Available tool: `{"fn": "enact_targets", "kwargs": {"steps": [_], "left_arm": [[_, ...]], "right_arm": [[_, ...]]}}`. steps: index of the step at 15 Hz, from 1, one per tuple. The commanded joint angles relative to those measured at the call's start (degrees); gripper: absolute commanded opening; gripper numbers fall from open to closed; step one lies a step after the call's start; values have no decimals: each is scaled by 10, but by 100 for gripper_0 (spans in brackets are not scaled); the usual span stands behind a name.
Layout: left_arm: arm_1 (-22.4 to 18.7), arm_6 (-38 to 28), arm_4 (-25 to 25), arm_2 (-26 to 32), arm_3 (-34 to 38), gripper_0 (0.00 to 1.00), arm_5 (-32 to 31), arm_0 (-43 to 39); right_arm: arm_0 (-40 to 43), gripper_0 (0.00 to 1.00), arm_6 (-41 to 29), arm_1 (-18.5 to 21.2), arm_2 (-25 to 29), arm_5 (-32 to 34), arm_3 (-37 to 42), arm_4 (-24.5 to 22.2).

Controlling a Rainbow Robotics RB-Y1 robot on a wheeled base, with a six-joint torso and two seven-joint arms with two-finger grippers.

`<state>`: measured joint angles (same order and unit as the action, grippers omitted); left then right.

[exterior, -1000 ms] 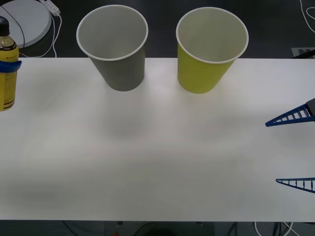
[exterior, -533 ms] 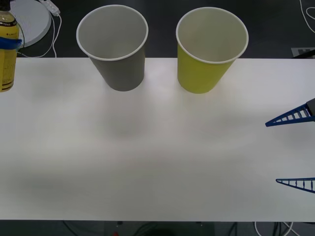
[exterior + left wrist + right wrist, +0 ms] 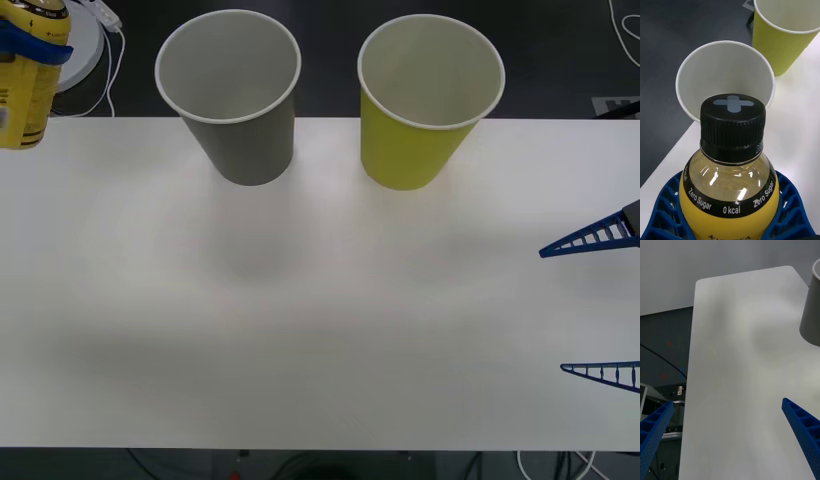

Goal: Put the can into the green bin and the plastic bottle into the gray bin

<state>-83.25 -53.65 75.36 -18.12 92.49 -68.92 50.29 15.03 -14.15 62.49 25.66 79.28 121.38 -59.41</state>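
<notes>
Lifted higher, the plastic bottle (image 3: 28, 75) sits pinched in the left tool (image 3: 728, 221), beside the gray bin (image 3: 232, 92); right tool (image 3: 600, 305) spread

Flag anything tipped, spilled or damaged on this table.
Nothing stands out. The gray bin and green bin stand upright and undented; the plastic bottle is capped and tilted in the left gripper. The right gripper waits open.

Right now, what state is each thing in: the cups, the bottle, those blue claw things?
Plastic bottle: capped, tilted, lifted off the table, gripped by the left tool.
Gray bin: upright, empty.
Green bin: upright, empty.
Right tool: open, holding nothing, raised over the table's right side.
Table: bears both bins.
</notes>
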Motion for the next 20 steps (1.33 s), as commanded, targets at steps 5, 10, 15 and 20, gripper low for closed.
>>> {"fn": "enact_targets", "kwargs": {"steps": [5,10,15,20], "left_arm": [[60,-2,15,-126,-94,0,-31,162],[128,-7,73,-134,-163,0,-85,235],[175,-4,95,-178,-217,0,-86,298],[232,-5,81,-327,-326,0,-86,448]], "right_arm": [[0,100,0,0,0,0,0,0],[0,100,0,0,0,0,0,0],[0,100,0,0,0,0,0,0],[0,100,0,0,0,0,0,0]]}}
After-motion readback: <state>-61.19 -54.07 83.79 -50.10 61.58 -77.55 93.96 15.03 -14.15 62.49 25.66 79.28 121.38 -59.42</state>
